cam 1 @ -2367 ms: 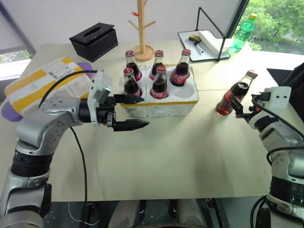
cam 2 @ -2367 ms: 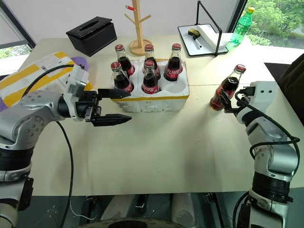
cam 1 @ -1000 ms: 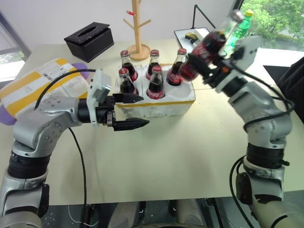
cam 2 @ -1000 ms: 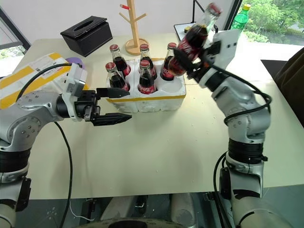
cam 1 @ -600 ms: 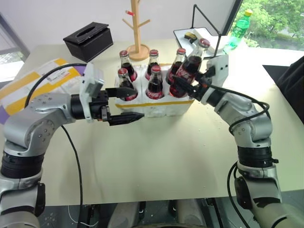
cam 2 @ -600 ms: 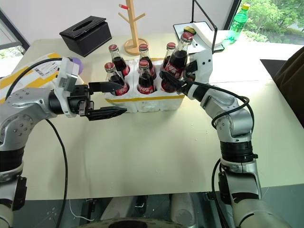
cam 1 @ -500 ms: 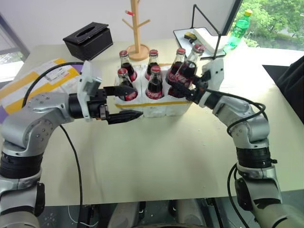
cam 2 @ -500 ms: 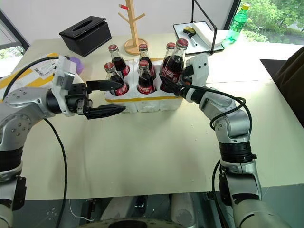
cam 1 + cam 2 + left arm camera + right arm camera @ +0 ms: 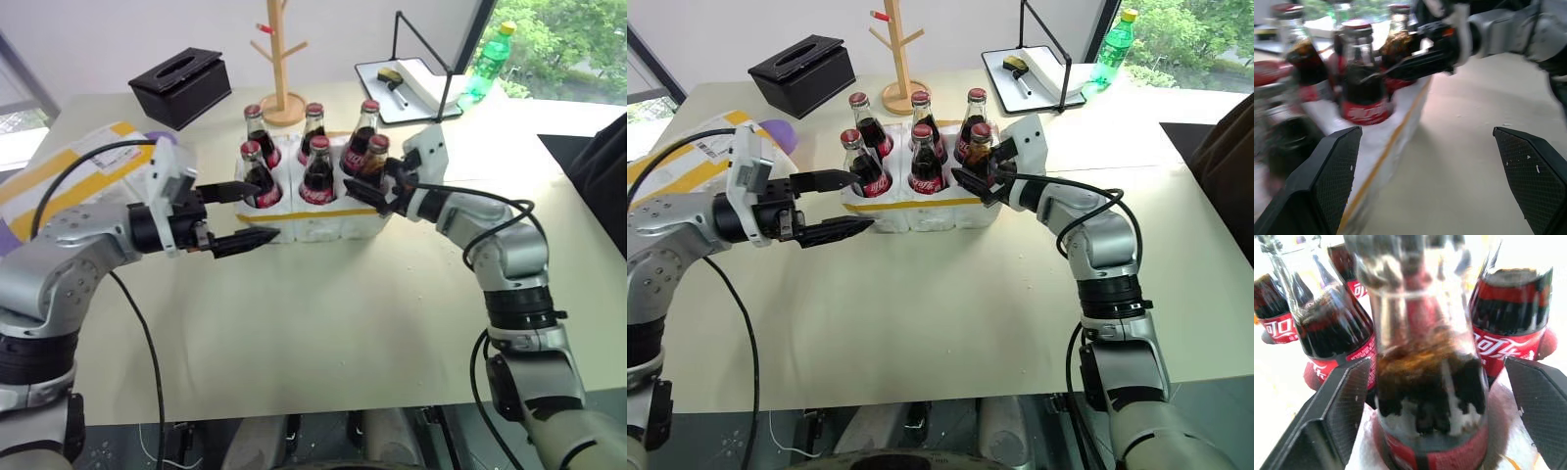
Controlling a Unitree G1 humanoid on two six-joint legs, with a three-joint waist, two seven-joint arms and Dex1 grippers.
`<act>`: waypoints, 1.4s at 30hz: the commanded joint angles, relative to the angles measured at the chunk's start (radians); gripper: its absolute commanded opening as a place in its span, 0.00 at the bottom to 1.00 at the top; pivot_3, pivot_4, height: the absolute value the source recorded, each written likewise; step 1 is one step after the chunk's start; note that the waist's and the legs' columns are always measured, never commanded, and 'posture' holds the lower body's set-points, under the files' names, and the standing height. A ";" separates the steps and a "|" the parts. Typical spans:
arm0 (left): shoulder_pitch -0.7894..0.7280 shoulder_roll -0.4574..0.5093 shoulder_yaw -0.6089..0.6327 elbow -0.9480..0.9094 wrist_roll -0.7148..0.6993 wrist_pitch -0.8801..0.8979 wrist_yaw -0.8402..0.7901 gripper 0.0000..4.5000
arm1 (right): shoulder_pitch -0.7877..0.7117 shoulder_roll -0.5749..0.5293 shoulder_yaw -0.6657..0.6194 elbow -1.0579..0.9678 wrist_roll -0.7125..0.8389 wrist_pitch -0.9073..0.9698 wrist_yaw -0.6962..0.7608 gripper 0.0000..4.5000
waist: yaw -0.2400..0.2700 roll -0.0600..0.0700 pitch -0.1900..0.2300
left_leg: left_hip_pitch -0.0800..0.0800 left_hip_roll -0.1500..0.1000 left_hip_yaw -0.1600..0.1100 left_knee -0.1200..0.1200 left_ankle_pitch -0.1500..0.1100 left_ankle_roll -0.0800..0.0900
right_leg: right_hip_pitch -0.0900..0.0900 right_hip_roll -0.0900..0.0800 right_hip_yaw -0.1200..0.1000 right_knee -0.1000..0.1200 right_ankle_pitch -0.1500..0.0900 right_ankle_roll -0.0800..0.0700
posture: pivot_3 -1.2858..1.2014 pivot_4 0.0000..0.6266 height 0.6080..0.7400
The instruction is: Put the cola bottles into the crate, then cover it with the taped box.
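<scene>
**Six bottles seated, right jaws spread**

Your six cola bottles [image 9: 318,169] stand upright in the crate [image 9: 323,211], red caps up; their red labels carry white script you can't fully read. The crate is white foam with a yellow band, mid-tabletop [image 9: 343,323]. Your right gripper [image 9: 377,188] sits at the front-right bottle [image 9: 374,162], jaws spread around it. Your left gripper [image 9: 240,215] hovers beside the crate, jaws wide apart. The taped box [image 9: 59,171] lies far left, label text illegible.
</scene>
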State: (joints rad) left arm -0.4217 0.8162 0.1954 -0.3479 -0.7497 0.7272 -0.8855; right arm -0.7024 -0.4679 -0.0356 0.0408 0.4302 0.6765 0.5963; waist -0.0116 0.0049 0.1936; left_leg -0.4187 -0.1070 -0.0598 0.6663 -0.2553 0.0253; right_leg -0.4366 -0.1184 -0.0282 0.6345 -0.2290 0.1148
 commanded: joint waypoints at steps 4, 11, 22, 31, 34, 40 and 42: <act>0.150 0.099 0.212 -0.061 0.163 -0.084 0.121 1.00 | -0.069 -0.146 -0.220 -0.048 0.160 0.081 0.074 0.99 | 0.005 0.000 0.000 | 0.000 0.000 0.000 -0.001 0.000 0.000 | 0.000 0.000 0.000 -0.001 0.000 0.000 | 0.52 0.24 0.97; 0.493 0.171 0.489 -0.041 0.464 -0.236 0.158 1.00 | -0.095 -0.304 -0.295 -0.096 0.346 0.214 0.257 0.99 | -0.002 0.000 0.000 | 0.000 0.001 0.000 -0.004 -0.001 0.001 | 0.000 -0.001 0.000 -0.003 0.000 -0.001 | 0.52 0.24 0.97; 0.684 0.184 0.548 0.229 0.814 -0.486 0.328 1.00 | 0.005 -0.376 -0.269 -0.302 0.571 0.307 0.494 0.99 | 0.024 -0.001 0.000 | 0.000 0.003 0.001 -0.003 -0.005 0.007 | 0.000 -0.002 0.000 -0.005 0.001 -0.002 | 0.52 0.24 0.97; 0.530 0.267 0.263 0.635 1.052 -0.742 0.540 1.00 | 0.020 -0.389 -0.280 -0.336 0.603 0.298 0.457 0.99 | 0.027 -0.003 -0.002 | 0.000 0.003 0.001 -0.003 -0.005 0.007 | -0.003 -0.002 -0.001 -0.004 0.001 -0.002 | 0.52 0.24 0.97; 0.413 0.259 0.150 0.764 1.092 -0.800 0.587 1.00 | 0.026 -0.397 -0.286 -0.347 0.610 0.302 0.438 0.99 | 0.025 -0.005 -0.002 | -0.001 0.003 0.002 -0.003 -0.005 0.007 | -0.003 -0.002 -0.001 -0.004 0.001 -0.002 | 0.52 0.24 0.97; 0.218 0.229 0.000 1.003 1.129 -0.888 0.670 1.00 | 0.046 -0.418 -0.310 -0.378 0.635 0.312 0.395 0.99 | 0.024 -0.005 -0.003 | -0.002 0.003 0.002 -0.003 -0.005 0.007 | -0.003 -0.002 -0.001 -0.003 0.002 -0.002 | 0.52 0.24 0.97; 0.173 0.225 -0.031 1.073 1.132 -0.913 0.694 1.00 | 0.058 -0.432 -0.322 -0.386 0.646 0.314 0.383 0.99 | 0.023 -0.006 -0.003 | -0.002 0.003 0.002 -0.003 -0.005 0.007 | -0.004 -0.002 -0.001 -0.003 0.002 -0.002 | 0.52 0.24 0.97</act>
State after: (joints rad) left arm -0.2265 1.0287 0.1694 0.6776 0.3700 -0.1615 -0.2270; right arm -0.6414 -0.8780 -0.3130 -0.3112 1.0456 0.9944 0.9897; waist 0.0114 -0.0011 0.1906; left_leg -0.4210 -0.1042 -0.0575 0.6633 -0.2601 0.0321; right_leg -0.4402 -0.1202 -0.0289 0.6318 -0.2273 0.1128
